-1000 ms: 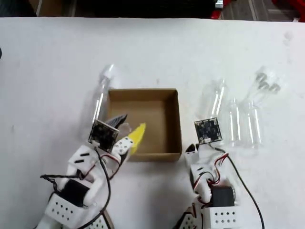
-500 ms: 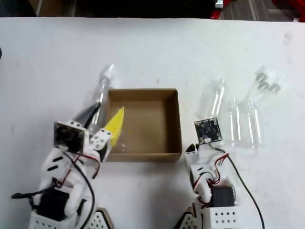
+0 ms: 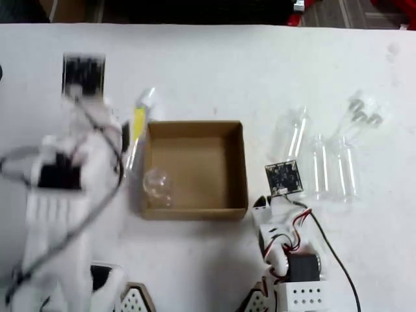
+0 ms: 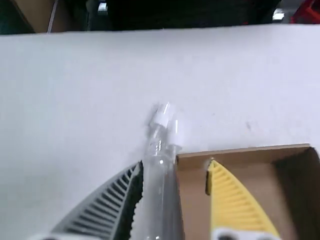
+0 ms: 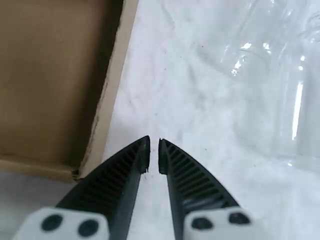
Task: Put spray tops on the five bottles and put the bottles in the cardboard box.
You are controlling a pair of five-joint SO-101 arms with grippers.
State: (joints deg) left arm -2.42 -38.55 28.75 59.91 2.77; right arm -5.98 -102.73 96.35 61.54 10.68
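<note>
Clear plastic bottle with the white spray top (image 4: 160,155) lies flat between the spread fingers of my left gripper (image 4: 175,165), cap end pointing out past the tips. It's tucked right against the outer wall of the brown cardboard box (image 4: 250,149), so the yellow finger hangs over the box's inside. I reckon that wall will spoil a clean pinch. Right gripper (image 5: 154,145) is almost pressed together on nothing, with the box wall on one side and the other clear bottles (image 5: 270,75) on the other.
</note>
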